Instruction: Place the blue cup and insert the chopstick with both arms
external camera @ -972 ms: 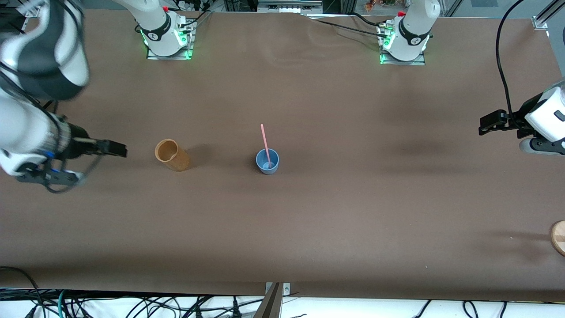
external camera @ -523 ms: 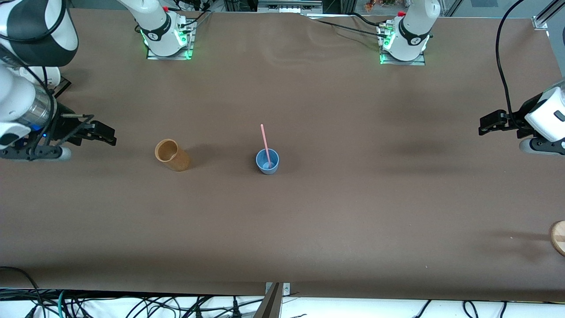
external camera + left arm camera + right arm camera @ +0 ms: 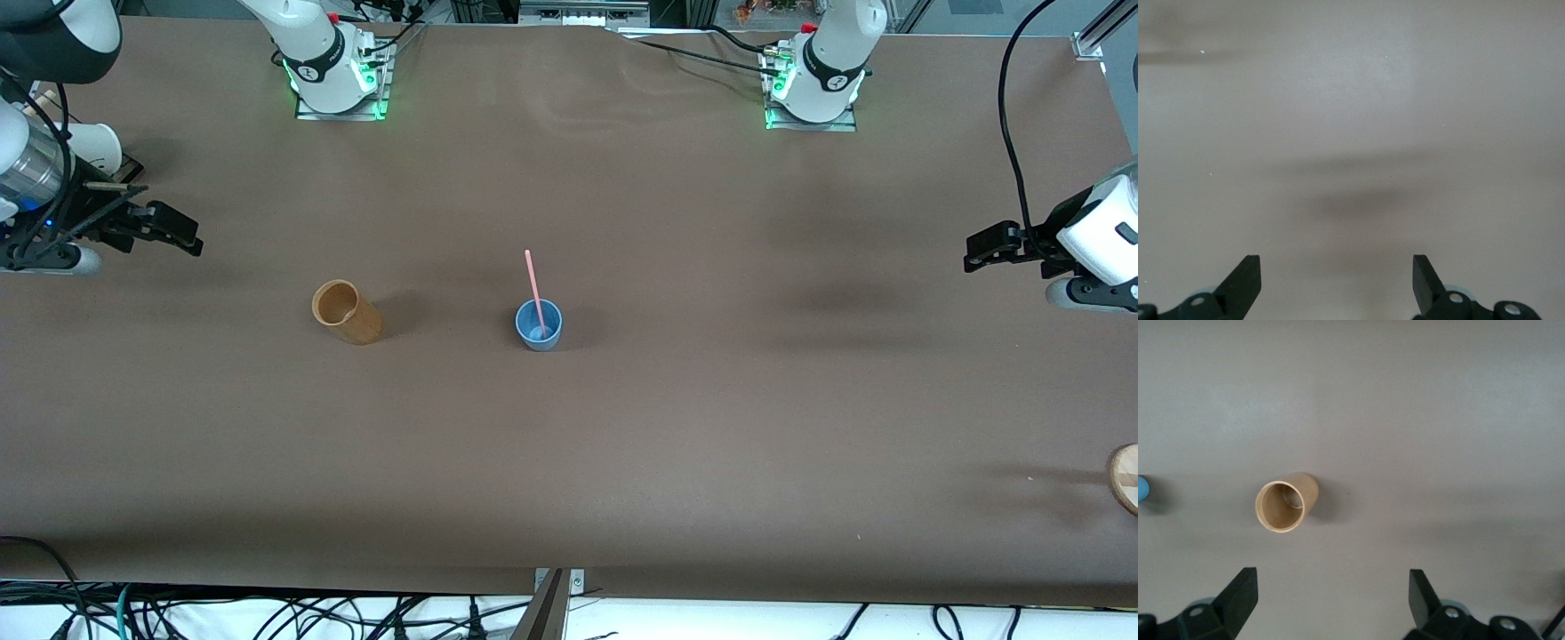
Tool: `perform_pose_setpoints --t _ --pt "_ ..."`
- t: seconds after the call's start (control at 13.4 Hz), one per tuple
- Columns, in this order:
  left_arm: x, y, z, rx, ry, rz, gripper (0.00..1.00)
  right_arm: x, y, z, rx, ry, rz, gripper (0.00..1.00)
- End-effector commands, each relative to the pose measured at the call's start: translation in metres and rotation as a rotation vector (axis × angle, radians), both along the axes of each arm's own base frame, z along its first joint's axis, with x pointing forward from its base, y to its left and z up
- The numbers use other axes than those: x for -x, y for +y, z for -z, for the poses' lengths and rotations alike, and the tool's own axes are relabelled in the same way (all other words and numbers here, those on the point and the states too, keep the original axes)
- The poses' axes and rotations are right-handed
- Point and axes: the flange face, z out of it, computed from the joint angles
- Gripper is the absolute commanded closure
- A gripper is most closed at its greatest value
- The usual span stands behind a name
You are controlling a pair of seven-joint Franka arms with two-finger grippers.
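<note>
Your blue cup (image 3: 539, 325) stands upright mid-table, with the chopstick (image 3: 533, 286) in it, lower end inside the cup, upper end leaning out over the rim toward the robot bases. Nothing is gripping either one.

Your tan cup (image 3: 346, 312) stands on the table beside the blue cup, toward the right arm's end, well apart from it. In the right wrist view you see the tan cup (image 3: 1286, 503) from above, open mouth up, with a sliver of the blue cup (image 3: 1143, 489) at the picture's edge.

Your right gripper (image 3: 180, 233) hangs over the table at the right arm's end, clear of the tan cup, jaws wide apart and holding nothing; both fingertips (image 3: 1243, 590) show with bare table between them.

Your left gripper (image 3: 980, 251) hangs over the table at the left arm's end, well away from both cups. Jaws are spread wide and hold nothing; its fingertips (image 3: 1246, 274) frame only bare brown table (image 3: 1351, 120).

A white paper cup (image 3: 93, 145) sits at the right arm's end, near the right arm. A round wooden piece (image 3: 1125, 477) shows at the left arm's end, nearer the front camera.
</note>
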Motion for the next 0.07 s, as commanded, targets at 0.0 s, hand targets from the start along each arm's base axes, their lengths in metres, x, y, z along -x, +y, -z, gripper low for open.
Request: perform_pose_setpoints --t 0.0 --pt "-0.0002 0.0015 -0.0013 0.001 -0.007 0.019 0.00 0.0083 0.0015 -0.0050 0.001 0.012 -0.014 0.00"
